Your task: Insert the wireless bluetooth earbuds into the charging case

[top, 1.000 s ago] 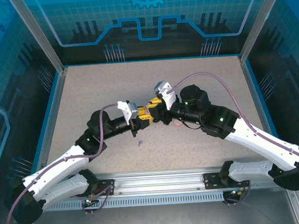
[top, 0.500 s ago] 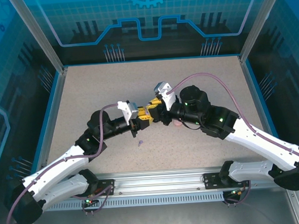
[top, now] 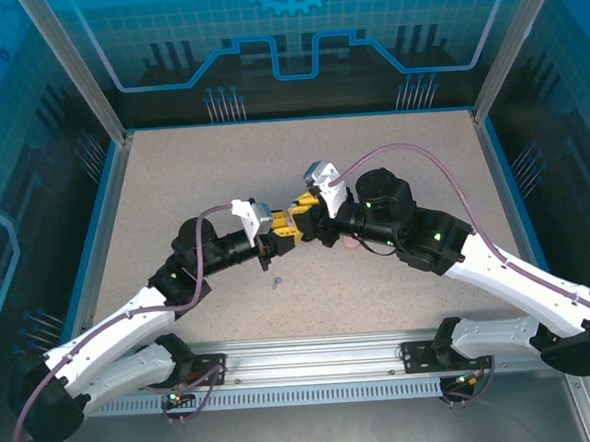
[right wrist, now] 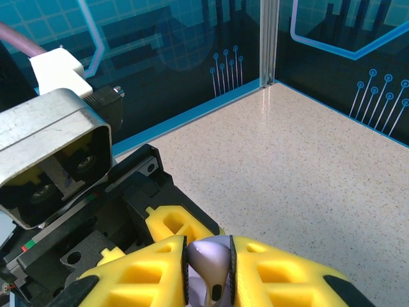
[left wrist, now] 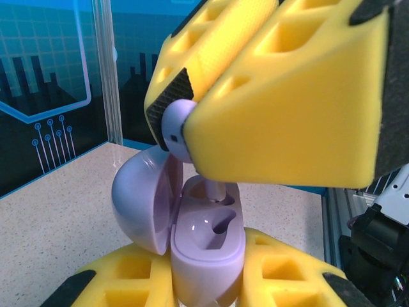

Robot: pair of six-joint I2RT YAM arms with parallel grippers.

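Note:
My left gripper (left wrist: 206, 281) is shut on the lilac charging case (left wrist: 208, 246), which stands upright with its lid (left wrist: 142, 198) swung open to the left. From above, my right gripper (right wrist: 209, 267) is shut on a lilac earbud (right wrist: 211, 259). The earbud's head (left wrist: 174, 125) sits between the yellow fingers, and its stem (left wrist: 216, 189) reaches into the case's far socket. The near socket is empty. In the top view the two grippers, left (top: 277, 241) and right (top: 301, 219), meet at mid-table. A second lilac earbud (top: 276, 281) lies on the table just in front of them.
A small pale pink object (top: 349, 244) shows on the table under my right arm. The speckled tabletop (top: 192, 177) is bounded by blue walls and an aluminium rail (top: 313, 355) at the near edge.

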